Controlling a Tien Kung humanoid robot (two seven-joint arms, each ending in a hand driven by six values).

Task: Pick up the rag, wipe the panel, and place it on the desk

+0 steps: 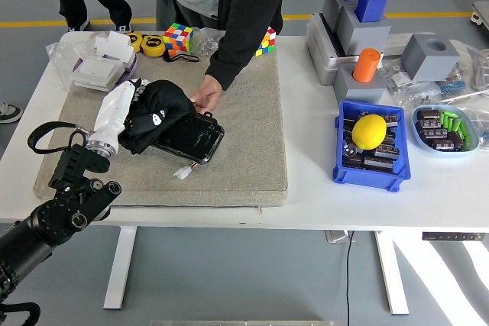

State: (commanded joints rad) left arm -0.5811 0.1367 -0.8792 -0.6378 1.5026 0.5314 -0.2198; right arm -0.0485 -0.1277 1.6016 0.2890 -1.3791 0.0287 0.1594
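Left hand presses a black rag onto the glossy panel.

The left hand (pixel 122 109), white-shelled, grasps the black rag (pixel 157 104) bunched over the black panel's (pixel 187 137) left end on the grey mat (pixel 244 143). A person's hand (pixel 205 97) steadies the panel's far edge. No writing is readable; a Rubik's cube (pixel 178 37) sits beyond.

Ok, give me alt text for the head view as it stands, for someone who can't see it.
The left robot hand presses a black rag onto the left end of a dark panel lying on a grey mat, while a person's hand steadies the panel's far edge.
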